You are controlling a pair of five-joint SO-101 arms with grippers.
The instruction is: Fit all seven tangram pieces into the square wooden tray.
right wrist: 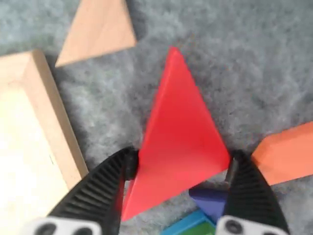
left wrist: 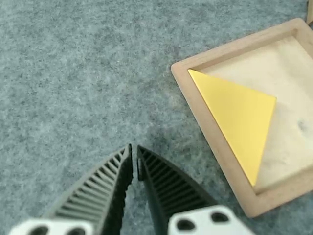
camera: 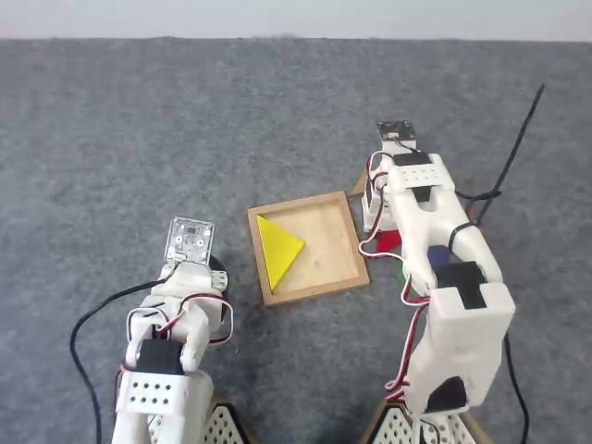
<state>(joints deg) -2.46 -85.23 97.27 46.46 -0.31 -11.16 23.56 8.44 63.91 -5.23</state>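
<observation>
One tray (camera: pixel 299 204), seven tangram pieces (camera: pixel 277 248), two arms (camera: pixel 435 222).

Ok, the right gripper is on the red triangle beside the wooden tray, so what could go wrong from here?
The right gripper pinches the flat red triangular piece on slanted edges, so it may slip or twist out. The orange piece and purple piece lie close beside it and could get dragged. The square wooden tray has a raised rim that the piece might catch on.
</observation>
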